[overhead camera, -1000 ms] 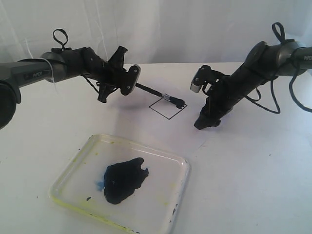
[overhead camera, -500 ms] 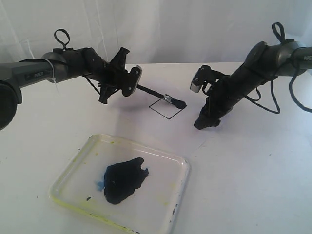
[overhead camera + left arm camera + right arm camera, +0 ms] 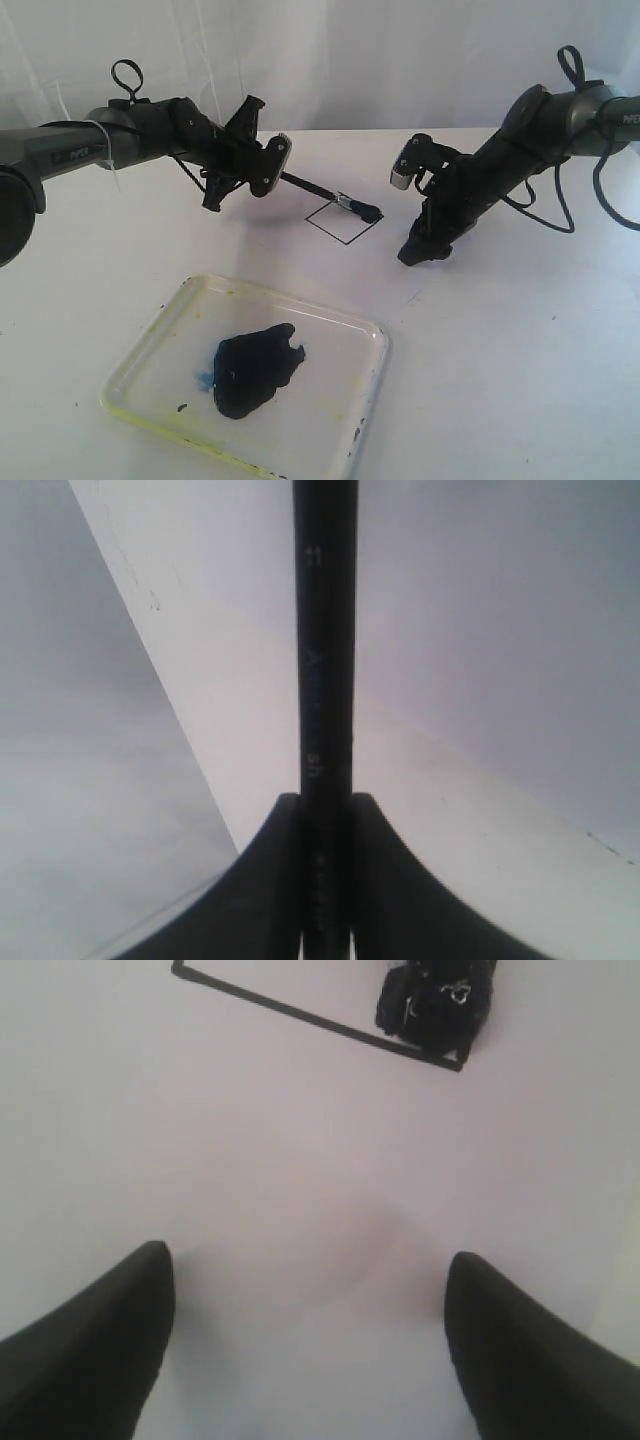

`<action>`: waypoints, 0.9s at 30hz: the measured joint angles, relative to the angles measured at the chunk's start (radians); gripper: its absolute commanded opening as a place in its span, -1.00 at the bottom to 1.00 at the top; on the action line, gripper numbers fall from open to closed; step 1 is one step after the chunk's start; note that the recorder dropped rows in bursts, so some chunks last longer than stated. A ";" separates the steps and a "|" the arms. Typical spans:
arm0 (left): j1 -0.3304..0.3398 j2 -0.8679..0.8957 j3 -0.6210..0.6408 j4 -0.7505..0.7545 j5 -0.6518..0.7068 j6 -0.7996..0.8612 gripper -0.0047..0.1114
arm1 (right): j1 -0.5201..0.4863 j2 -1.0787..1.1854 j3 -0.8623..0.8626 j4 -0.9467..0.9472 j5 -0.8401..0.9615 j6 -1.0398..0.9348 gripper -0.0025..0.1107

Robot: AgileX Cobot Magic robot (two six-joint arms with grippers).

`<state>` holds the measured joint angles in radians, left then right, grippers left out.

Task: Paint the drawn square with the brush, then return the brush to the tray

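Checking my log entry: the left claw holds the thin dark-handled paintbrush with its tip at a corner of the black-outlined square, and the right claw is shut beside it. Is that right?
No: the right claw is open, not shut; the right wrist view shows its jaws spread and empty. The left claw does hold the thin dark-handled paintbrush, tip at a corner of the black-outlined square.

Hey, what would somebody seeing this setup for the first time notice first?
Probably the dark blue-black paint puddle in the middle of the clear tray, at the front of the exterior view. Next comes the left gripper, shut on the brush, whose paint-loaded tip meets one corner of the drawn square. The right gripper is open, close beside that square.
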<state>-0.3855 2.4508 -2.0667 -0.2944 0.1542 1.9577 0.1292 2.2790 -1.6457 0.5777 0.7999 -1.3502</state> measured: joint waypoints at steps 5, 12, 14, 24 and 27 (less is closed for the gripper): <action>0.000 0.000 0.000 0.000 0.000 0.000 -0.92 | 0.000 0.000 0.000 0.000 0.000 0.000 0.29; 0.022 0.000 0.000 0.000 -0.001 0.000 -0.92 | 0.000 0.000 0.000 0.000 0.000 0.000 0.29; 0.022 0.000 0.000 0.000 -0.005 0.000 -0.92 | 0.000 0.000 0.000 0.000 0.000 0.000 0.29; 0.037 0.000 0.000 0.000 -0.036 0.000 -0.92 | 0.000 0.000 0.000 0.001 0.000 -0.005 0.29; 0.039 0.000 0.000 0.000 -0.048 0.000 -0.92 | 0.000 0.000 0.000 0.001 0.000 -0.005 0.29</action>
<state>-0.3470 2.4508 -2.0667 -0.2944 0.1060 1.9577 0.1292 2.2790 -1.6457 0.5783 0.7999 -1.3552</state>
